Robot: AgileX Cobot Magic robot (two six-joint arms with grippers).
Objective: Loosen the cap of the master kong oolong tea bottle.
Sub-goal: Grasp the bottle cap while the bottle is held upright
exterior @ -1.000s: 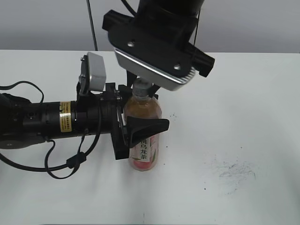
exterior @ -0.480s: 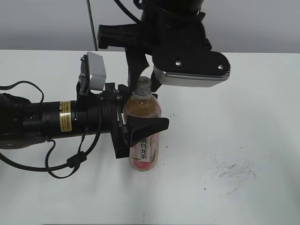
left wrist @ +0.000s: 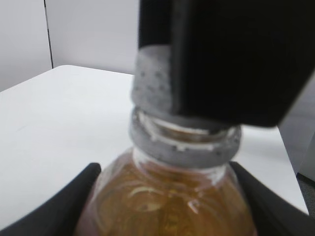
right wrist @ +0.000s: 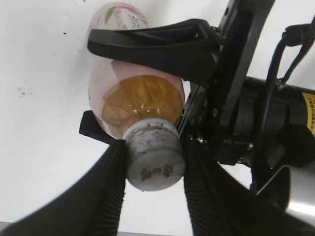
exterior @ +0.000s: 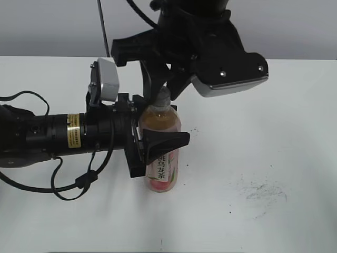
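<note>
The master kong oolong tea bottle (exterior: 161, 153) stood upright on the white table (exterior: 274, 137), clamped around its body by the left gripper (exterior: 152, 145) — one black finger (right wrist: 152, 42) crossed the front of the pink label. From above, the right gripper (right wrist: 153, 172) had its ribbed fingers pressed against both sides of the cap (right wrist: 154, 162). In the left wrist view the cap (left wrist: 152, 88) seemed raised off its grey ring, though blur left that uncertain.
</note>
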